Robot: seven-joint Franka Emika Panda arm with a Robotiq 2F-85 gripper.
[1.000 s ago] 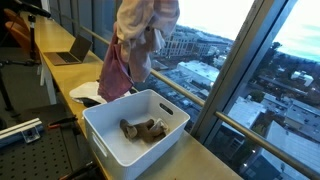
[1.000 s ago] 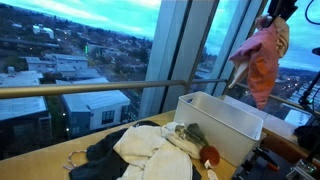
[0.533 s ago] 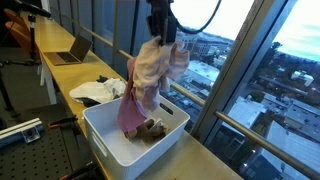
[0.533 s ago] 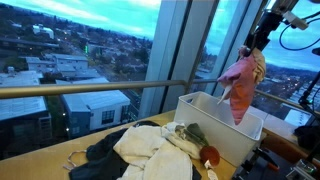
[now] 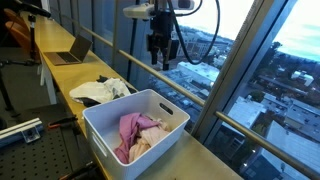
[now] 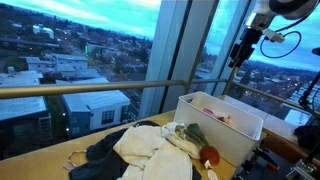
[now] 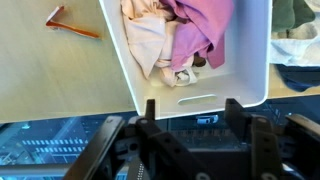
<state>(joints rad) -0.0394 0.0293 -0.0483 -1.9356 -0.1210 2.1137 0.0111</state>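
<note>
Wrist view: claw wide open, empty, above pink cloth heaped lengthwise in bin.

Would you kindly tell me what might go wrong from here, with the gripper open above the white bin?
The gripper hangs seemingly near the window railing; a wide swing might strike it. The clothes pile lies loose beside the white bin, so a careless grab might drag pieces off the table.
</note>
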